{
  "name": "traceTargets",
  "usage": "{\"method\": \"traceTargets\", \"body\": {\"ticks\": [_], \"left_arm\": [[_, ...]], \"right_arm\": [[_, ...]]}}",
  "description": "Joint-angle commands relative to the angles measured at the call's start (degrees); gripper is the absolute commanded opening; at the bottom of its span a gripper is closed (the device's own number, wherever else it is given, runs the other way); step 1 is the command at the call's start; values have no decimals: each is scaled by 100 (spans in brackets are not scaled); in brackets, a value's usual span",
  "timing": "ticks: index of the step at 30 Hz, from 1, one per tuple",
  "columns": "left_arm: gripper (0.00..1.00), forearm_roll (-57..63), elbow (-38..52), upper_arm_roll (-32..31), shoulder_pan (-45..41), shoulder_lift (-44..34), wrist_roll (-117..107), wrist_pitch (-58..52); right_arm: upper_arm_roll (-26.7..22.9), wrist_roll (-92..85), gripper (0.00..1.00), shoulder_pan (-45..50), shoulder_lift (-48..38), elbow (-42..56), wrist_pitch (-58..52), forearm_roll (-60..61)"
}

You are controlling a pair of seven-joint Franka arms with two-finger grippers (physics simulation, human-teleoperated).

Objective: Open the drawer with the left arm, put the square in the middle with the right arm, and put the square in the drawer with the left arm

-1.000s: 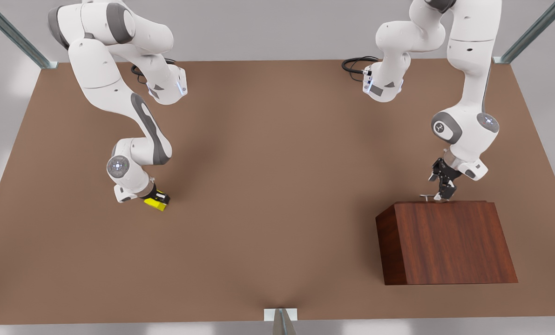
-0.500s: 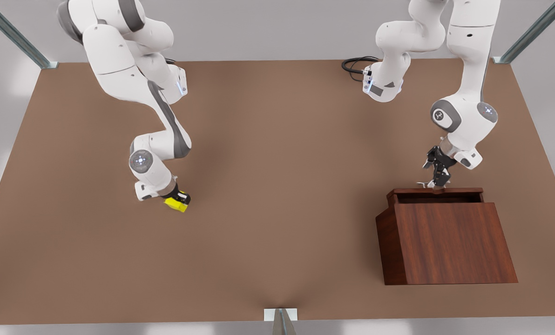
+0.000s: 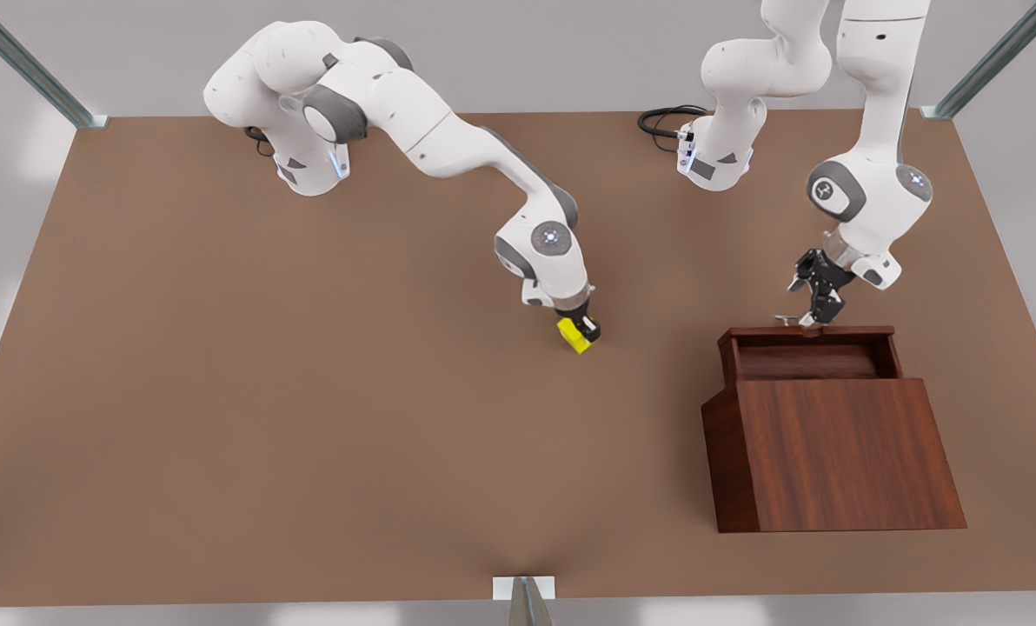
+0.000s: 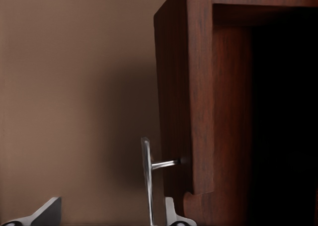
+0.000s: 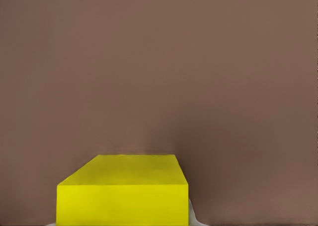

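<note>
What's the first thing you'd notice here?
The bright yellow square jumps out: the right gripper holds it near the middle of the brown table. Next is the big wooden cabinet at the front view's right, its drawer pulled partly open with the left gripper at the silver handle.

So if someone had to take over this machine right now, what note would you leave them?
Left end effector: at the silver handle of the drawer; grip unclear. Drawer is partly open.
Right end effector: shut on the yellow square, near the middle of the table.
Done: drawer opening under way, square picked up.
Left: set the square down mid-table, release, then the left arm puts it in the drawer.
</note>
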Motion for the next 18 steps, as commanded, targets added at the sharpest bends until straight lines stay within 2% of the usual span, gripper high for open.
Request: {"method": "traceTargets", "body": {"ticks": [1,2,7,10,11,12,13,14,15,16,17,18], "left_arm": [[100,15,-2,0,-7,-8,-3,0],[100,7,-10,17,-7,-16,-3,-35],[100,15,-248,79,-7,-298,-64,-175],[100,15,-257,79,-7,-447,-187,-395],[100,33,-335,87,-7,-631,-319,-544],[100,42,-520,96,-7,-974,-354,-641],[100,77,-520,114,-16,-1343,-469,-1053],[100,866,-485,123,-16,-1774,-986,-1599],[100,1579,-371,96,-16,-1932,-1611,-1810],[100,1641,-28,79,-16,-1801,-1568,-1960],[100,1702,269,61,-25,-1617,-1401,-1968],[100,1721,867,-44,-78,-1274,-962,-2407]], "right_arm": [[-9,21,80,0,-4,-19,-1,-8],[-44,135,99,9,-4,-2,7,1],[-114,100,100,0,-153,-37,-71,-43],[-229,-84,100,-281,-1286,-370,-353,-482],[-150,-1058,100,-860,-2033,-1029,-353,-623],[184,-2498,100,-1519,-2736,-1722,-405,-650],[325,-4404,100,-2213,-3475,-2409,-914,-685],[343,-6594,100,-3110,-3845,-2383,-2320,-693],[570,-7799,100,-4085,-4108,-2410,-2725,-693],[905,-8925,100,-4965,-4425,-2427,-2814,-834],[905,-9811,100,-5535,-4671,-2366,-3417,-860],[827,-9963,100,-5748,-4759,-2129,-4157,-869]]}}
